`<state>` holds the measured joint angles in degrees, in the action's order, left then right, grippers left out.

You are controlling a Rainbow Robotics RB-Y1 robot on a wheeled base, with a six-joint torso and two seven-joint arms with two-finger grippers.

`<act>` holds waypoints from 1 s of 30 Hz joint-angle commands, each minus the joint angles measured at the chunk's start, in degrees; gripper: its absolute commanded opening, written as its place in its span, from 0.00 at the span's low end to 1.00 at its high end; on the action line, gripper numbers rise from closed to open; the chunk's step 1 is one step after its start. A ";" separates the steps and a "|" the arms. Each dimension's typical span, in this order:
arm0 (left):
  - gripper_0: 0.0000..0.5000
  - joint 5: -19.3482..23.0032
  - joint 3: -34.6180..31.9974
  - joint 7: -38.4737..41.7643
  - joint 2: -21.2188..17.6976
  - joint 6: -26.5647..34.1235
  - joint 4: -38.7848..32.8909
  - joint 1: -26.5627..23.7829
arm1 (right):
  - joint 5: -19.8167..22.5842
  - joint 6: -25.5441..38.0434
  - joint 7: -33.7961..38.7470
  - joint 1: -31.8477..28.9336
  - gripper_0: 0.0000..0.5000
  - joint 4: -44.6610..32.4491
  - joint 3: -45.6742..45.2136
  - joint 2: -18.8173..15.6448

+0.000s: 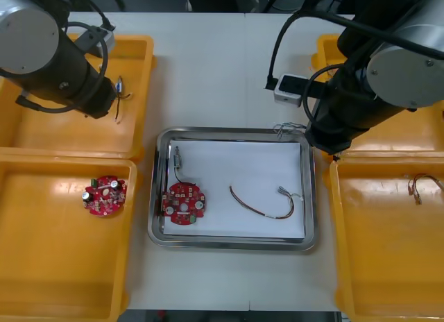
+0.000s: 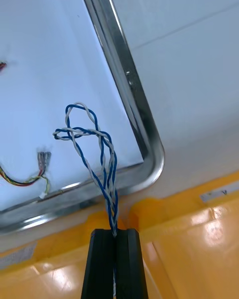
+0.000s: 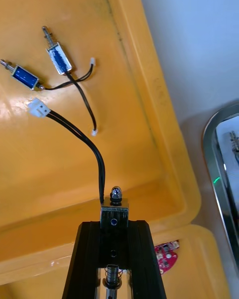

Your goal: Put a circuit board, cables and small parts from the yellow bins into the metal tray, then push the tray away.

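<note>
Right gripper [image 2: 114, 232] clamped on twisted blue and white cable [image 2: 112, 204], which hangs above the metal tray's [image 2: 128, 77] far right corner. Left gripper [image 3: 114, 224] clamped on small metal part [image 3: 114, 212], over far left yellow bin [image 3: 59, 149].

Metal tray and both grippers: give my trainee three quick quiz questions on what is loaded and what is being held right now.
1. True or false: the metal tray already holds a circuit board.
2. What is the right gripper shut on? A) a red and yellow cable B) the twisted blue and white cable C) nothing
3. Count: the left gripper is shut on one small metal part. How many more lie in the yellow bin beneath it?
Key: 1 true; 2 B; 3 two.
</note>
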<state>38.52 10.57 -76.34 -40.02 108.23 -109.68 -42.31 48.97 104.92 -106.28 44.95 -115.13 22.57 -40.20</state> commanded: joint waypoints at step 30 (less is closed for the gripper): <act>0.00 -4.68 -2.14 8.75 6.01 1.77 -3.25 0.38 | -15.04 -24.23 -4.99 0.05 0.00 15.64 21.11 9.43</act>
<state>34.05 10.31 -74.79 -34.84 109.56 -110.80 -42.30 34.42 81.44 -109.72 44.94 -99.74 42.94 -31.63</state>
